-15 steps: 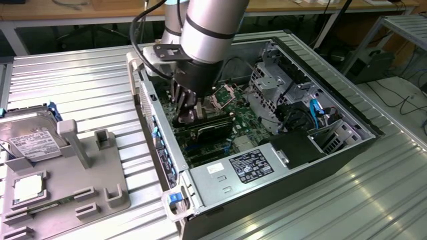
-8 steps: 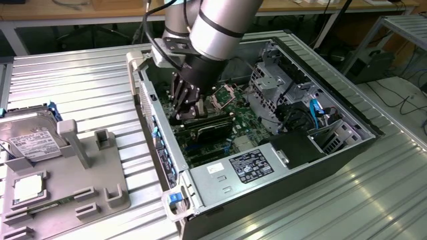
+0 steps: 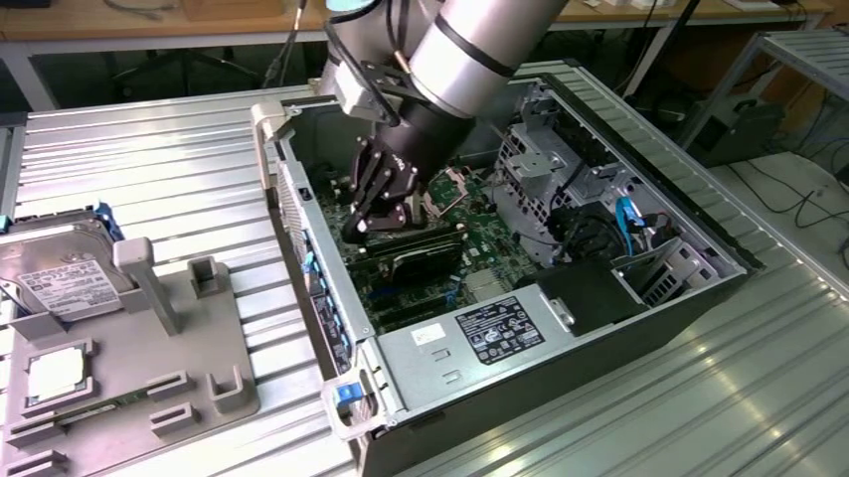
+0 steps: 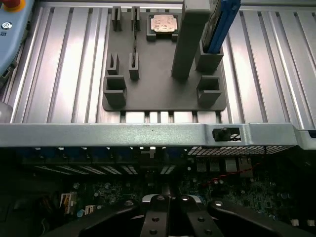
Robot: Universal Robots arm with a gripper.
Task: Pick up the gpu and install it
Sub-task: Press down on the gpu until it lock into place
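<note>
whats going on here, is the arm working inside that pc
Yes. The robot arm has its gripper reaching down into the open computer case, right at the graphics card, which stands upright on the green motherboard. Outside the case, the grey parts holder still carries the hard drive and the small square processor chip. Whether the card is fully seated cannot be told.
</note>
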